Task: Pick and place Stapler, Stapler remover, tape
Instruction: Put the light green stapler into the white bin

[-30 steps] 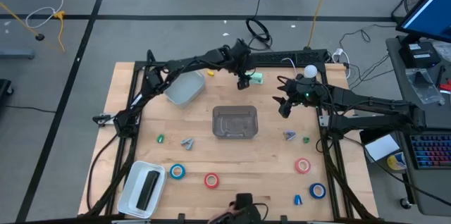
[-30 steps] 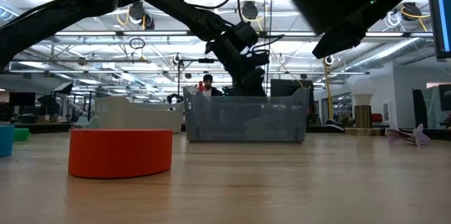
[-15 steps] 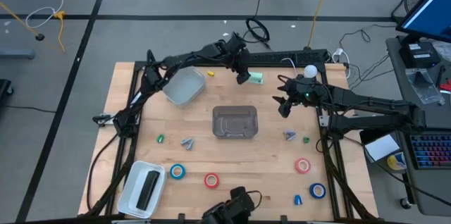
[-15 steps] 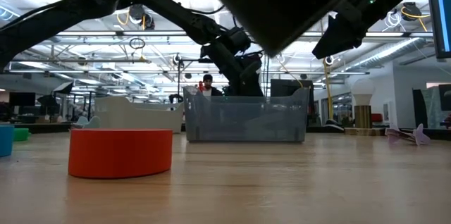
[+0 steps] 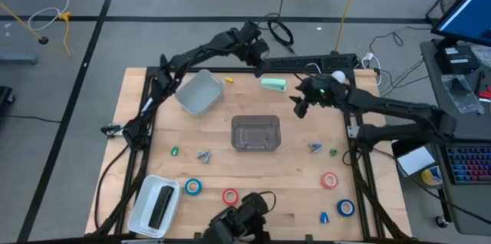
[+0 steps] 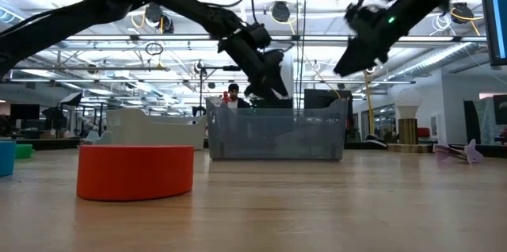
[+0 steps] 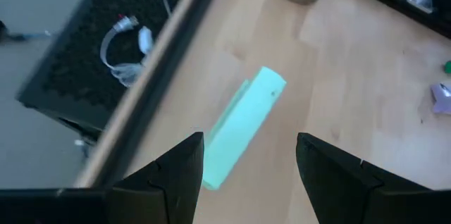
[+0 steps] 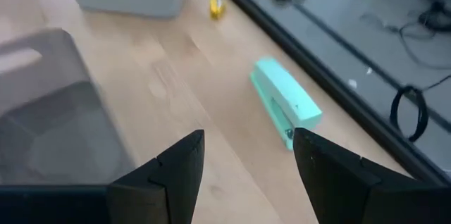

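Up at the top centre of the high view lies the mint-green stapler (image 5: 274, 84), flat on the worktop (image 5: 291, 175) right by the back rail, its long axis running roughly left to right along that rail. The left end effector (image 5: 257, 51) hangs just up-left of it, fingers parted and empty. The right end effector (image 5: 299, 104) sits just down-right of it, also spread and holding nothing. Both look about equally near, so my guess is either could take it. Nothing lies between them and the stapler. The clear bin (image 5: 255, 133) waits at centre frame, below; the tape rolls (image 5: 230, 196) lie far off along the bottom.
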You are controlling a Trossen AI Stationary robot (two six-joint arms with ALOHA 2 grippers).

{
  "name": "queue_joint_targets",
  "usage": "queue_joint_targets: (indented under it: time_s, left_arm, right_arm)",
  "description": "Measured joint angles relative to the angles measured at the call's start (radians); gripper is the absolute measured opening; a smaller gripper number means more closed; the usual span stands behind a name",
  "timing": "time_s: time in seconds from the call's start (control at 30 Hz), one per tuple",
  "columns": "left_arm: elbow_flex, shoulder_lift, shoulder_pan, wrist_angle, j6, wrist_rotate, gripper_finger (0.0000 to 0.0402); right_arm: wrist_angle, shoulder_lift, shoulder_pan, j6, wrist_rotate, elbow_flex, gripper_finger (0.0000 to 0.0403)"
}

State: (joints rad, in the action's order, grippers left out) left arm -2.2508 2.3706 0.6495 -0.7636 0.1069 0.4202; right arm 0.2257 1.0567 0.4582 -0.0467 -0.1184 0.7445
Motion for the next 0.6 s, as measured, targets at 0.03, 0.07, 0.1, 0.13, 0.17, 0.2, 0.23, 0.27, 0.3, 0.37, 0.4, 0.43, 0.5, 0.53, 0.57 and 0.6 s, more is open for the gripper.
queue_joint_targets:
  time_s: [0.03,0.07,0.1,0.13,0.17,0.2,0.23,0.27,0.3,0.37,0.4,0.43,0.5,0.53,0.57,0.6]
  left_arm:
    - [-0.018,-0.001,0.006,-0.014,0.015,-0.004,0.0223]
    - [-0.034,-0.001,0.012,-0.028,0.028,-0.006,0.0223]
    - [-0.049,-0.001,0.019,-0.045,0.040,-0.007,0.0223]
    - [-0.059,-0.001,0.025,-0.059,0.048,-0.009,0.0223]
    - [-0.066,-0.001,0.030,-0.067,0.056,-0.010,0.0223]
    - [-0.069,-0.001,0.035,-0.072,0.065,-0.010,0.0223]
    - [-0.070,-0.003,0.040,-0.083,0.075,-0.009,0.0223]
    - [-0.070,-0.008,0.047,-0.101,0.088,-0.009,0.0223]
    - [-0.070,-0.008,0.052,-0.121,0.101,-0.010,0.0223]
    - [-0.070,-0.014,0.061,-0.135,0.127,-0.009,0.0223]
    - [-0.070,-0.020,0.069,-0.153,0.136,-0.008,0.0223]
    - [-0.069,-0.025,0.075,-0.171,0.145,-0.005,0.0223]
    - [-0.069,-0.032,0.088,-0.177,0.161,-0.004,0.0223]
    - [-0.070,-0.037,0.096,-0.182,0.162,-0.002,0.0223]
    - [-0.069,-0.041,0.104,-0.191,0.162,-0.002,0.0223]
    - [-0.068,-0.042,0.108,-0.190,0.166,-0.002,0.0223]
  right_arm:
    - [0.004,0.036,0.020,0.015,0.019,0.018,0.0210]
    - [0.013,0.070,0.037,0.033,0.032,0.041,0.0210]
    - [0.023,0.104,0.054,0.051,0.042,0.066,0.0210]
    - [0.039,0.139,0.069,0.069,0.043,0.096,0.0210]
    - [0.059,0.173,0.084,0.090,0.043,0.128,0.0210]
    - [0.079,0.204,0.097,0.111,0.045,0.158,0.0210]
    - [0.100,0.236,0.110,0.131,0.045,0.189,0.0210]
    - [0.117,0.267,0.122,0.150,0.045,0.219,0.0210]
    - [0.135,0.295,0.134,0.166,0.047,0.248,0.0210]
    - [0.161,0.353,0.158,0.195,0.086,0.300,0.0210]
    - [0.171,0.381,0.171,0.203,0.105,0.322,0.0210]
    - [0.185,0.408,0.180,0.209,0.121,0.343,0.0210]
    - [0.199,0.461,0.198,0.218,0.121,0.387,0.0210]
    - [0.216,0.482,0.206,0.225,0.122,0.410,0.0210]
    - [0.234,0.503,0.214,0.237,0.122,0.430,0.0210]
    - [0.253,0.525,0.220,0.248,0.123,0.454,0.0210]
